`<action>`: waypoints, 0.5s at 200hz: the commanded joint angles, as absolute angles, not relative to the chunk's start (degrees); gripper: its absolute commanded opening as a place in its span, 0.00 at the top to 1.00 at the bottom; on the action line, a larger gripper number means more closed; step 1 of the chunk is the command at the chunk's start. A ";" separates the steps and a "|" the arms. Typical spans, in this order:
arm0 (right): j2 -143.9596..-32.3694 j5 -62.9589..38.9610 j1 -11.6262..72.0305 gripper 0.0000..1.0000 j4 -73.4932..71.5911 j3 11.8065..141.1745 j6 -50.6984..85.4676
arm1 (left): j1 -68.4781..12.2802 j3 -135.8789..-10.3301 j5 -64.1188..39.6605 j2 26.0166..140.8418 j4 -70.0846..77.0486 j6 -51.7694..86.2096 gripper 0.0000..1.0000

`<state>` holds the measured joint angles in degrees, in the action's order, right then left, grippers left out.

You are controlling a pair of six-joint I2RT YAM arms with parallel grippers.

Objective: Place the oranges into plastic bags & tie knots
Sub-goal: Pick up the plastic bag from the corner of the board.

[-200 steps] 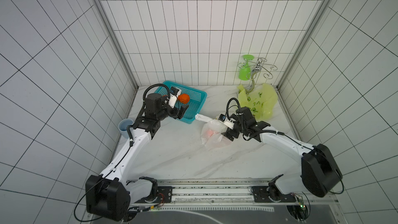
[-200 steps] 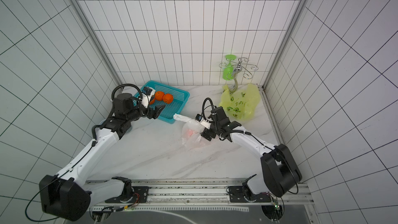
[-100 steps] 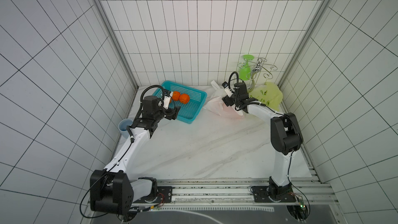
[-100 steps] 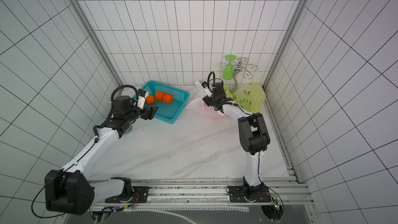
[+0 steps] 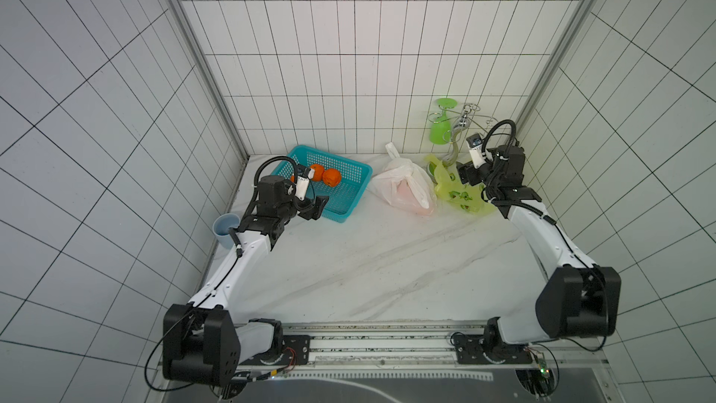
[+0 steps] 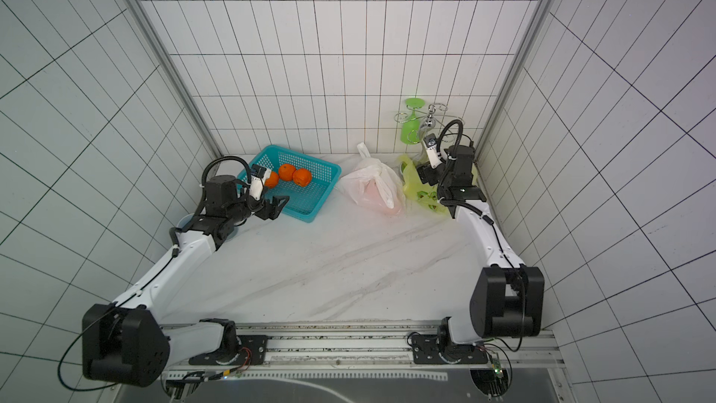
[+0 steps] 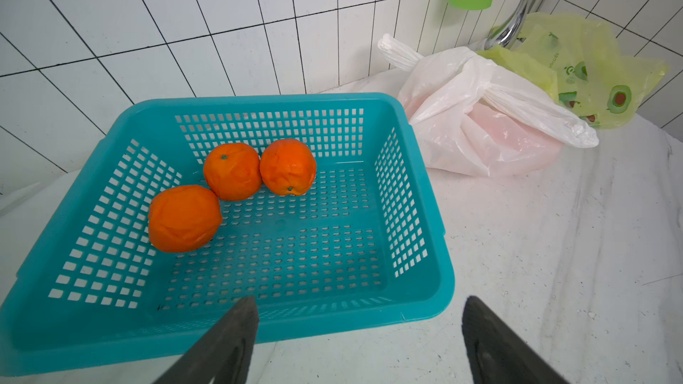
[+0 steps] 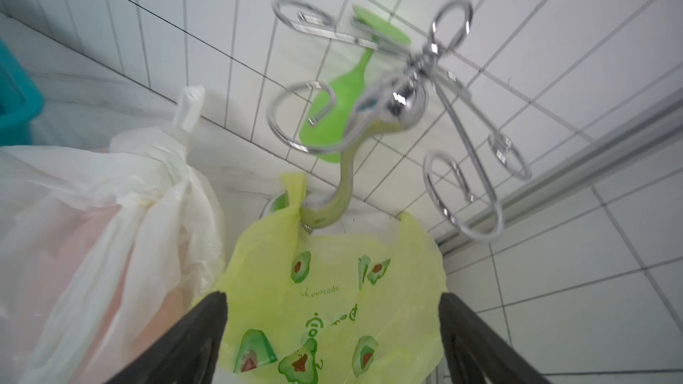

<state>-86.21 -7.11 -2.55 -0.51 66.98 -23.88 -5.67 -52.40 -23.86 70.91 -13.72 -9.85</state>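
Note:
Three oranges (image 7: 232, 171) lie in the teal basket (image 7: 258, 99), also visible in both top views (image 5: 332, 177) (image 6: 286, 172). My left gripper (image 7: 360, 304) is open and empty, just outside the basket's near rim (image 5: 315, 207). The white plastic bag (image 5: 403, 184) lies at the back with its handles tied in a knot (image 7: 484, 86), and a pale orange mass shows through it. The yellow-green bag (image 8: 332, 271) with avocado prints lies crumpled beside it. My right gripper (image 8: 332, 299) hangs open over that bag, holding nothing (image 5: 463, 174).
A chrome wire rack (image 8: 391, 105) with a hanging green glass (image 5: 441, 129) stands in the back right corner. One handle of the yellow-green bag lies against its stem. A grey-blue cup (image 5: 226, 228) sits by the left wall. Tiled walls close three sides.
The right arm carried the white bag from the table's middle to the back, let it go, and moved over the yellow-green bag. The left gripper drew back to the basket's near rim.

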 commanded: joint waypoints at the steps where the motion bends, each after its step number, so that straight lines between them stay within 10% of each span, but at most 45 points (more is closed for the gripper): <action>1: -88.03 -9.04 -8.02 0.12 -2.04 59.52 -14.79 | -5.71 -52.13 -26.44 70.71 -12.65 -9.73 0.14; 100: -105.44 -9.73 -14.48 0.12 -9.54 64.45 -8.39 | -5.80 -51.70 -28.19 71.28 -12.22 -9.38 0.14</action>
<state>-99.33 -7.90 -14.33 -10.96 57.60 -12.67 -5.67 -52.21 -26.83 71.02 -13.52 -9.82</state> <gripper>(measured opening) 0.902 0.861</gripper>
